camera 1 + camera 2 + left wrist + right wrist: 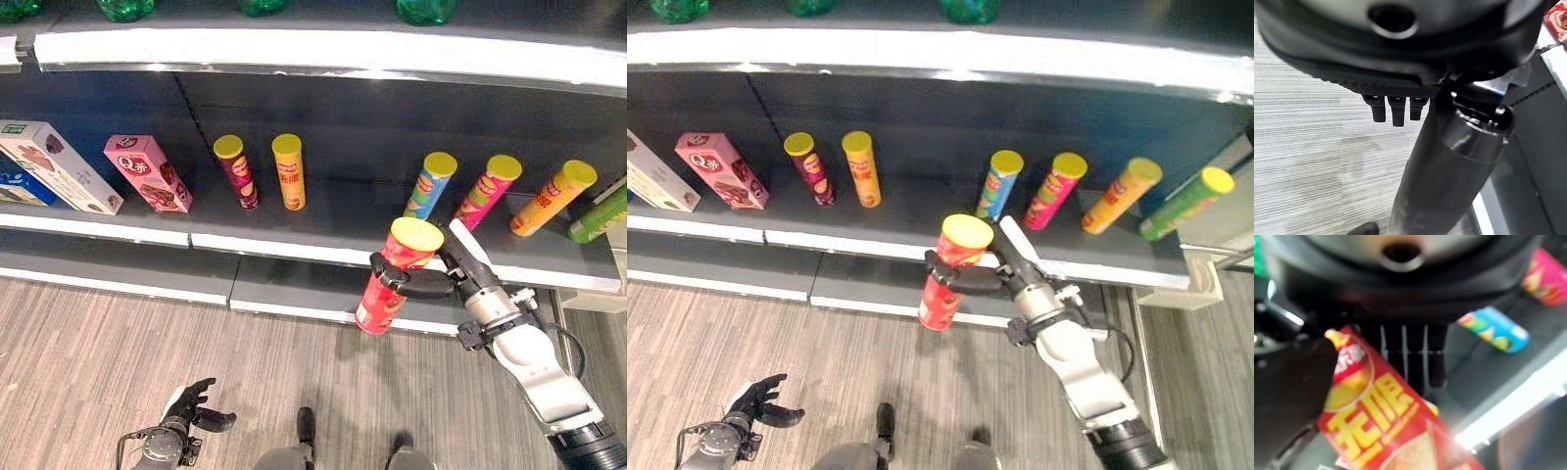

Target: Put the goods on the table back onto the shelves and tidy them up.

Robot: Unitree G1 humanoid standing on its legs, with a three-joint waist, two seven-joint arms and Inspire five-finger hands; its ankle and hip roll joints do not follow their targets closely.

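Note:
My right hand (464,277) is shut on a red chip can with a yellow lid (394,277), holding it tilted in the air just in front of the shelf's front edge (294,250). In the right wrist view the red can (1381,421) lies between my thumb and fingers (1405,352), with a blue can (1493,328) and a pink can (1547,276) beyond. My left hand (188,406) hangs low over the floor, fingers relaxed and holding nothing.
Standing on the shelf are a maroon can (236,171), an orange can (288,171), a blue can (430,184), a pink can (487,191), another orange can (552,198) and a green can (598,213). A pink box (147,172) and a white box (59,166) stand at the left.

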